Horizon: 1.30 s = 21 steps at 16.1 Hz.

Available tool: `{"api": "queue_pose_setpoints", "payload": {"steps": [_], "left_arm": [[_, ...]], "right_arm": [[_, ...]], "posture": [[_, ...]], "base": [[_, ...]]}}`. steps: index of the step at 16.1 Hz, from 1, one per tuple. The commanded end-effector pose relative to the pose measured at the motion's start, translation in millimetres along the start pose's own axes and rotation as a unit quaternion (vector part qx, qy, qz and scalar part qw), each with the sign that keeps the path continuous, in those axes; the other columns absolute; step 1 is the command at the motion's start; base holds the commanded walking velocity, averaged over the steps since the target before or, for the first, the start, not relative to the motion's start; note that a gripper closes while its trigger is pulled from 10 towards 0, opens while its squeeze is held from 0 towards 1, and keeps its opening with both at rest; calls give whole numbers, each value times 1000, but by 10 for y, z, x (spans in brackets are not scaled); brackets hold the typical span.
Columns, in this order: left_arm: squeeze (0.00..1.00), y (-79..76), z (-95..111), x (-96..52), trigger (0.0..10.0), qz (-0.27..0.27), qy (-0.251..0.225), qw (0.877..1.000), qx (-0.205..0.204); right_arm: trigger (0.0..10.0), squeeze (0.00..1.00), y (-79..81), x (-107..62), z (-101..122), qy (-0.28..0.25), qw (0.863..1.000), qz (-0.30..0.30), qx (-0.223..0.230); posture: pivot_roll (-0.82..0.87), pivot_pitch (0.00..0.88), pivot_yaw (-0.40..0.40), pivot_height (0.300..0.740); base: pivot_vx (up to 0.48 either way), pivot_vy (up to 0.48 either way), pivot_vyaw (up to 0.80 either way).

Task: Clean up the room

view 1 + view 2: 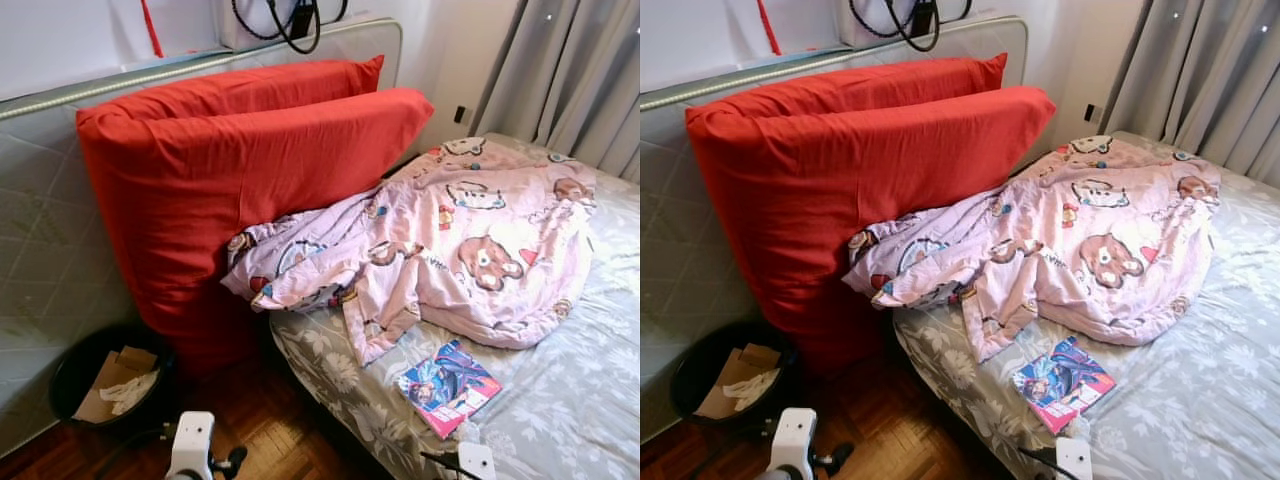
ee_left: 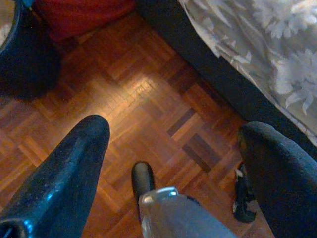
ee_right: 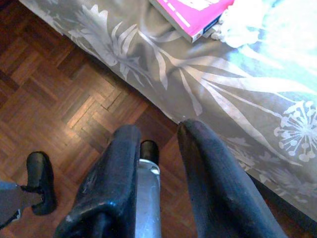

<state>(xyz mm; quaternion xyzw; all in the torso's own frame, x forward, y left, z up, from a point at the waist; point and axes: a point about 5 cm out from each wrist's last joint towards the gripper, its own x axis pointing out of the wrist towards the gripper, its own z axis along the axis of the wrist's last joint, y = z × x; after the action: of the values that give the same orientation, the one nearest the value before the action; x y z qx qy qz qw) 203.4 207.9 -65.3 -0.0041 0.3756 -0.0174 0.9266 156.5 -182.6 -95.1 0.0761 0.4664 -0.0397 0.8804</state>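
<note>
Above the brown parquet floor, the left gripper hangs with its jaws spread wide apart and holding nothing; the floor between them lies bare up to the dark side of the bed. The right gripper hangs at the bed's edge, its jaws set with only a narrow gap between them, gripping nothing, over the line where the grey flower-patterned bedsheet drops to the floor. Just past that edge a pink-and-blue comic book lies flat on the sheet near the bed's corner, with a small crumpled white paper touching its side. Farther up the bed a rumpled pink bear-print blanket spreads across the mattress, one end spilling over the side against a big red cushion that stands on the floor, leaning on a grey quilted upright mattress. Beside the cushion a round black bin holds cardboard scraps and white paper. Grey curtains hang behind the bed.
</note>
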Motion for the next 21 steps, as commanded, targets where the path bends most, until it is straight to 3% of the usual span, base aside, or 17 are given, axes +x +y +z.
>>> {"api": "queue_pose_setpoints", "payload": {"steps": [1, 7, 14, 21], "left_arm": [[0, -2, 20, 6, 10000, 5, -6, 1000, -14], [0, 14, -68, -17, 10000, 13, 12, 1000, -20], [0, 62, -60, -24, 10000, 25, 9, 999, -31], [0, 53, 15, -3, 10000, 21, -4, 999, -25]], "right_arm": [[10000, 0, -22, 2, 31, -6, 1000, -3, 2], [10000, 0, 4, 6, 24, -1, 1000, 3, -1], [10000, 0, 36, 10, 30, -3, 1000, 10, -3], [10000, 0, 61, 15, 49, -8, 1000, 17, -5]], "posture": [[72, 10, -52, 740], [65, 1, -48, 740], [72, 19, -52, 740], [72, 2, -46, 740]], "base": [[0, 0, 0], [0, 0, 0], [0, 0, -678], [0, 0, -109]]}}
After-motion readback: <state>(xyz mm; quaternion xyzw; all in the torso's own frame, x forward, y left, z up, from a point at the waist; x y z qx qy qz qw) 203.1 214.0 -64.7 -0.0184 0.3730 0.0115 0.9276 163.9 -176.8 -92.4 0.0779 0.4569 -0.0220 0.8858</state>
